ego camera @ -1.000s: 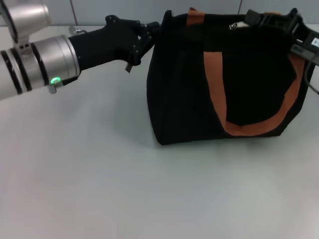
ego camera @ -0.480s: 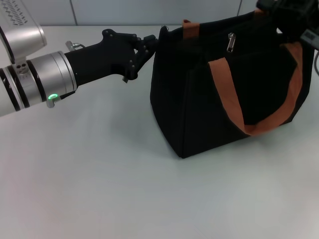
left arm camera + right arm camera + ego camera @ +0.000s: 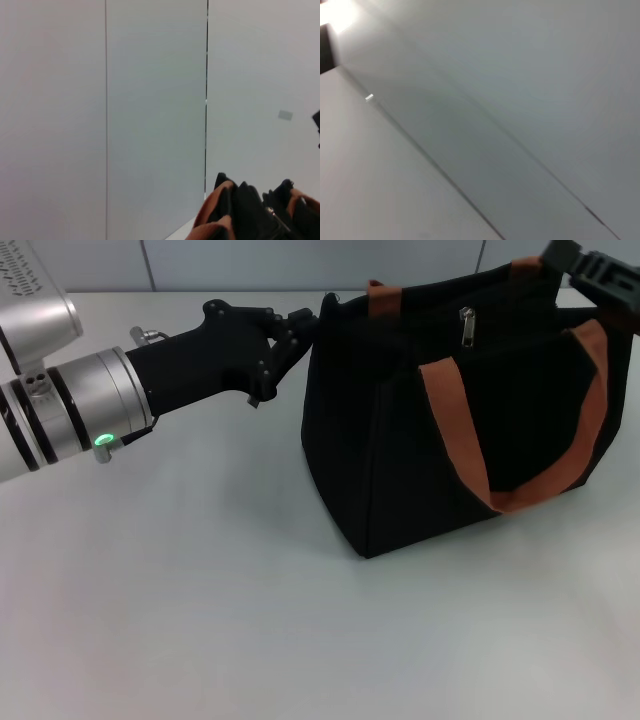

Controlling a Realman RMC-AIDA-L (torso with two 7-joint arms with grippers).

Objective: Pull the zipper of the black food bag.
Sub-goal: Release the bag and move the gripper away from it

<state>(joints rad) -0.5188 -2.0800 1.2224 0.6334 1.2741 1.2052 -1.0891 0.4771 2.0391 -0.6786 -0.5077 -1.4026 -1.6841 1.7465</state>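
Head view first: the black food bag (image 3: 450,420) sits on the pale desk (image 3: 250,620) toward the right, boxy but clearly soft fabric, with brown-orange strap handles (image 3: 455,430) looping down its face. The zipper (image 3: 467,327) is a small silver pull tab hanging near the top edge, roughly mid-width. The left claw (image 3: 296,332) is pressed up against the bag's upper left corner and looks pinched onto the fabric there, though its black fingers blend into the black cloth, so I can't tell for sure. The right claw (image 3: 600,270) is up at the top right corner of the view, just above the bag's far end, and I can't tell whether it's wide or narrow.

My guess is the bag is light and floppy, so it'll slide or collapse unless that corner is held. The tab is thin and slick metal, so pinch it flat and pull along the zip line.

Left wrist view: mostly wall, with the bag's top edge and strap loops (image 3: 215,215) poking in low.

Right wrist view: just bare wall, nothing of the bag.
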